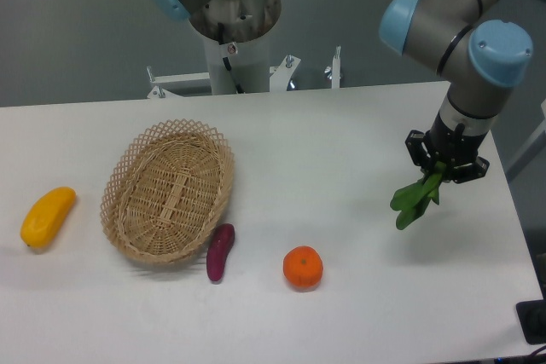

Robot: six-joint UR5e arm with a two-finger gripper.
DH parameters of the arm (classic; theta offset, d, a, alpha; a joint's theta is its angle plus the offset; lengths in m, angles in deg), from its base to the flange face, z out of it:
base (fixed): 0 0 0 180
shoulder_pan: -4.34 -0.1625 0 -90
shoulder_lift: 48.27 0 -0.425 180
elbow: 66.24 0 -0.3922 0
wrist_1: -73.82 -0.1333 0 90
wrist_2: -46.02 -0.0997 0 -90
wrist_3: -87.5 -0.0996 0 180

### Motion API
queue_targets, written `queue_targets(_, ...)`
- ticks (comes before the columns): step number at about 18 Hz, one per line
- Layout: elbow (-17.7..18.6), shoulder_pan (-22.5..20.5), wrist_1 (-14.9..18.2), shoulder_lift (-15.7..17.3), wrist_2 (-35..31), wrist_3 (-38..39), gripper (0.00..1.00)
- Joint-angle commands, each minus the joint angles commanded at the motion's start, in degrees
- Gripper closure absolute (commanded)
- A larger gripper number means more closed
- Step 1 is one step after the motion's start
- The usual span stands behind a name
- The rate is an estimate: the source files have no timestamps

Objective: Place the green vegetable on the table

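The green vegetable (pixel 414 199) hangs with its dark leaves pointing down and to the left, above the right part of the white table (pixel 341 142). My gripper (pixel 441 171) is shut on its upper end, which is mostly hidden between the black fingers. Whether the leaf tips touch the tabletop, I cannot tell.
An orange (pixel 303 268) sits at the front centre. A purple eggplant-like piece (pixel 220 251) lies beside the oval wicker basket (pixel 168 189). A yellow fruit (pixel 47 216) rests at the far left. The table's right edge runs close to the gripper.
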Motion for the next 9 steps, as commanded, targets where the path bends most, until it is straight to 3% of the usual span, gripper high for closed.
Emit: queue_targets(9, 0.0, 0.0, 0.0, -0.09, 0.0, 0.0, 0.79)
